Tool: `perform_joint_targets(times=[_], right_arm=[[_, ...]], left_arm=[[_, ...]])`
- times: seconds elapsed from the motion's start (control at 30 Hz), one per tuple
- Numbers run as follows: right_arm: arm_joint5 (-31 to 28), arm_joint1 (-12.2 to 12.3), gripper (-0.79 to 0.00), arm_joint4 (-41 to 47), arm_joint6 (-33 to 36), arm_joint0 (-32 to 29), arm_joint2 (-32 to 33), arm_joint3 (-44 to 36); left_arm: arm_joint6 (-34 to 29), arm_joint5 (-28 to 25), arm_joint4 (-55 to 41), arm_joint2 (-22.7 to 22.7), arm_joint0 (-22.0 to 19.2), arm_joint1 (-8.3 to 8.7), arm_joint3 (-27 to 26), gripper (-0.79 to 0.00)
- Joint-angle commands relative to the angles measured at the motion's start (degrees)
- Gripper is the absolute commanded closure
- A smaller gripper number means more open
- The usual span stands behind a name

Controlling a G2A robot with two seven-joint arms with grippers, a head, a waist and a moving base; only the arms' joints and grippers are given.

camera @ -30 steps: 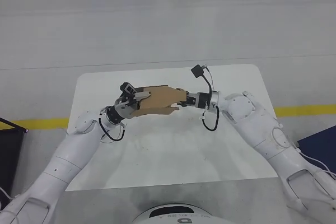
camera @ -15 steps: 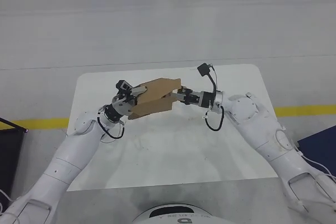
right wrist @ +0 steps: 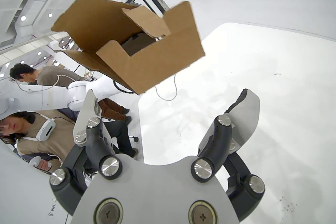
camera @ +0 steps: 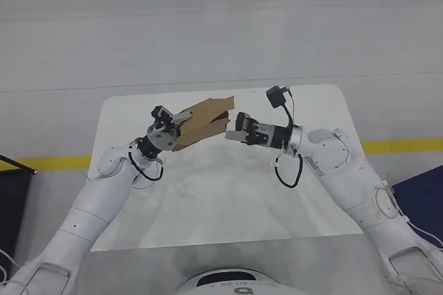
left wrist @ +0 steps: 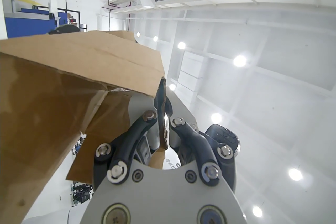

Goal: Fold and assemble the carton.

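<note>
Two arms reach over the white table (camera: pixel 207 210) in the top view. The left arm (camera: pixel 96 195) comes in from the near left side, bent at the elbow, and its wrist points to the far right. The left gripper (camera: pixel 176 122) is pinched on the left end of the carton (camera: pixel 205 116). The carton is over the far middle of the table. Its long side runs on a slant from the left gripper toward the far right corner. The right arm (camera: pixel 347 173) comes in from the near right side, and its wrist points left. The right gripper (camera: pixel 235 127) is spread open and holds nothing. It sits just beside the carton's right end and does not touch it.

In the left wrist view, the left gripper (left wrist: pixel 161 99) is squeezed tight on a thin edge of cardboard. The brown carton (left wrist: pixel 65 78) spreads out from that edge, and a loose flap hangs near the fingers.

In the right wrist view, the right gripper (right wrist: pixel 168 104) is wide open with nothing in it. The carton (right wrist: pixel 157 62) is up in the air ahead of it, apart from it, above the table (right wrist: pixel 262 64). Its open end faces this gripper, so you can look inside. One flap is bent inward at the mouth. The left arm (right wrist: pixel 99 86) shows behind the carton.
</note>
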Motion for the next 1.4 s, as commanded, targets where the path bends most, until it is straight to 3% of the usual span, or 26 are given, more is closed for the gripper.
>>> perform_joint_targets(times=[0.0, 0.7, 1.07, 1.37], right_arm=[[-0.4, -0.2, -0.785, 1.1, -1.6, 0.1, 0.2, 0.5], [1.4, -2.6, -0.785, 1.8, 0.1, 5.9, -4.4, 6.1], [-3.6, -1.3, -0.785, 5.1, -2.4, 0.8, 2.3, 6.0], [-0.8, -1.5, -0.785, 3.8, -1.1, 0.4, 1.9, 5.9]], left_arm=[[-0.5, 0.4, 0.9, 0.1, 0.1, -0.16, 0.0, 0.0], [-1.2, 1.9, 4.1, -2.0, 1.0, -1.44, -1.9, 0.0], [-2.7, 2.9, 1.2, -5.4, 2.6, -1.72, -2.3, 0.0], [-5.7, 5.2, 1.6, -6.3, 2.3, -2.06, -1.5, 0.0]])
